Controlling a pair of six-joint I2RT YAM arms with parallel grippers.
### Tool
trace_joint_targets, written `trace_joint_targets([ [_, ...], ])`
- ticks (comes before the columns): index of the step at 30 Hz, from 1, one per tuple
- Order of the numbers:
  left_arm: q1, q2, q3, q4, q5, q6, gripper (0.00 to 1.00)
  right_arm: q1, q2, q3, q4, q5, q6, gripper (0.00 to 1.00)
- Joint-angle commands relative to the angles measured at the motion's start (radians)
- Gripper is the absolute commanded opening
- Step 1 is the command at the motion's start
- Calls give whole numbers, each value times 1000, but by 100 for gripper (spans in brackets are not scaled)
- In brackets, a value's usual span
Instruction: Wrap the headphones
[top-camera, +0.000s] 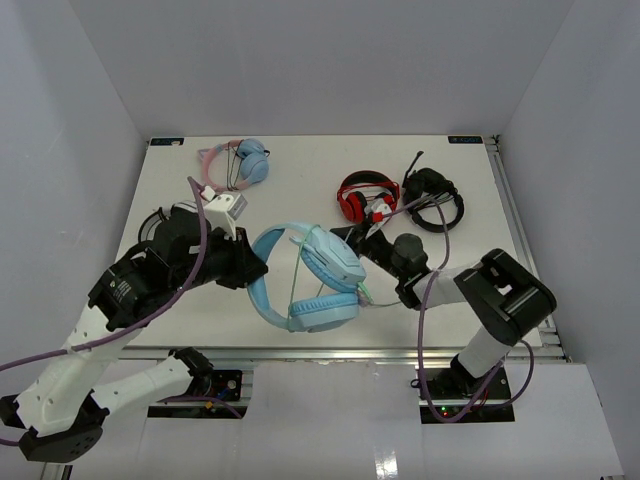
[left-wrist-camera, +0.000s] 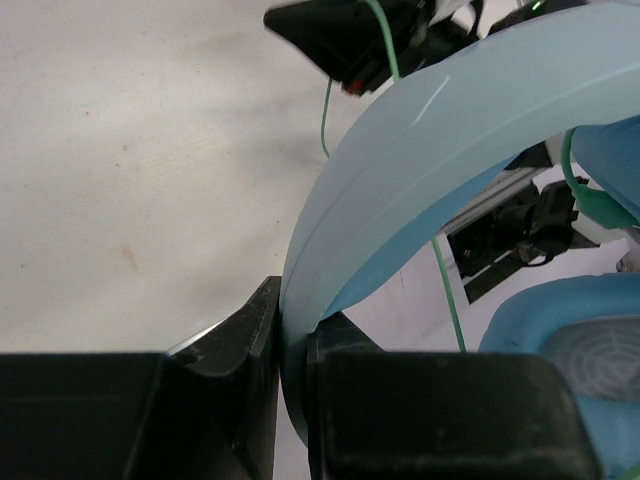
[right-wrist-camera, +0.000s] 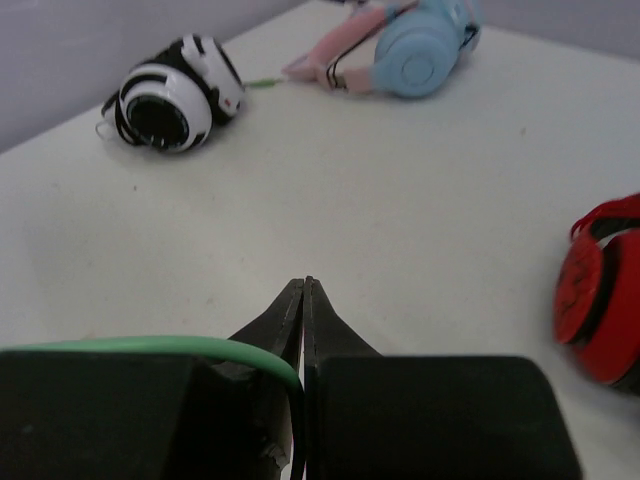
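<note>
The light-blue headphones are over the front middle of the table, headband to the left, cups to the right. My left gripper is shut on their wide headband, which runs between the jaws in the left wrist view; one cup shows at lower right. The thin pale-green cable crosses the headband and runs on to my right gripper, just right of the upper cup. The right gripper is shut, with the green cable pinched low between its fingers.
A pink cat-ear pair lies at the back left, a red pair and a black headset at the back right. A black-and-white pair lies by the left arm. The table's front edge is close below the headphones.
</note>
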Motion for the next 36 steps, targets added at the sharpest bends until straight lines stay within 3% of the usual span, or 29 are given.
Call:
trace_joint_targets([
  [1, 0, -24, -16, 69, 155, 93, 0, -66, -122, 98, 9, -66, -53, 8],
  [10, 1, 68, -107, 50, 14, 214, 0, -73, -282, 454, -714, -126, -261, 8],
  [18, -5, 180, -101, 29, -172, 215, 0, -73, -344, 576, -907, -98, -314, 8],
  [22, -9, 271, -68, -1, -321, 199, 0, -73, -382, 690, -1153, -105, -354, 8],
  [31, -14, 456, -29, -18, -607, 98, 0, -71, -343, 897, -1524, -258, -336, 8],
  [36, -13, 549, 31, -100, -805, -25, 0, -62, -367, 862, -1555, -385, -260, 8],
])
